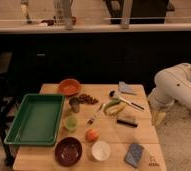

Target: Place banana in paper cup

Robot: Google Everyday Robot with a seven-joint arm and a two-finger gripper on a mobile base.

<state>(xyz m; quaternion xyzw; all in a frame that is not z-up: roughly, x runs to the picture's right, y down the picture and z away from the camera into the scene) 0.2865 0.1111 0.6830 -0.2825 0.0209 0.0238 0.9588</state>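
A: Quick, L to R, what's on the table (140, 134)?

B: Far L there's a green tray (34, 118). Next to its near corner is a dark maroon bowl (68, 150), at the front edge. At the back is an orange bowl (69, 86). Between those two sit a small dark cup (75, 104) and a light green cup (70, 122), the green one nearer the front.

A: Middle?

B: An orange fruit (92, 134), w/ the paper cup (101, 150) just in front of it. The cup's upright, mouth up, pale inside. It's near the maroon bowl but not touching.

A: And the banana?

B: The banana (114, 108) is lying flat, approx. centre-right, behind the paper cup and well apart from it. A thin utensil (95, 115) lies on its L, a white-handled brush (125, 100) runs along behind it, and there's a dark block (126, 120) just in front.

A: Tool?

B: The tool (159, 117) hangs off the white arm (176, 87) past the table's R edge, pointing down, about level w/ the banana. So the banana lies to the tool's L, w/ the dark block and bare wood between. No contact. Can't tell how far open the tool is, and I see nothing in it.
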